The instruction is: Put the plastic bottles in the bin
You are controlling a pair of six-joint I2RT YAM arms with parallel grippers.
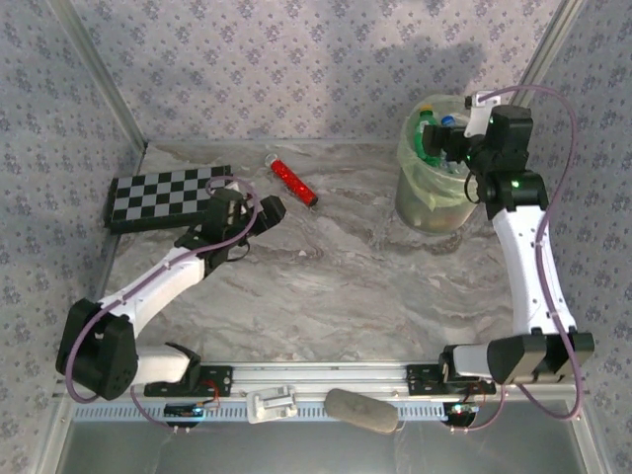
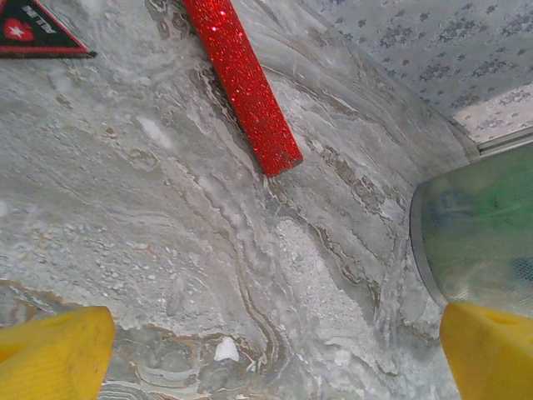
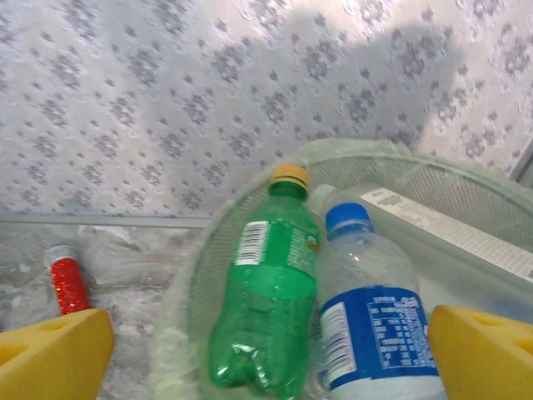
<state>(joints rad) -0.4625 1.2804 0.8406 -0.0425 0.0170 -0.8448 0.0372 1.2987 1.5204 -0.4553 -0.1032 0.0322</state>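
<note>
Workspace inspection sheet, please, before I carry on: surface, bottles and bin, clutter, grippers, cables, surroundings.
Surface: marbled grey table, no spill seen.
Job's things: green bottle and blue-labelled bottle lie in the bin.
Clutter: red tube and chequered board on the table; grey pad on the near rail.
Grippers: left gripper open, well above the table near the red tube; right gripper open above the bin.
Cables: purple cable looped along each arm, no snag seen.
Surroundings: patterned walls.
</note>
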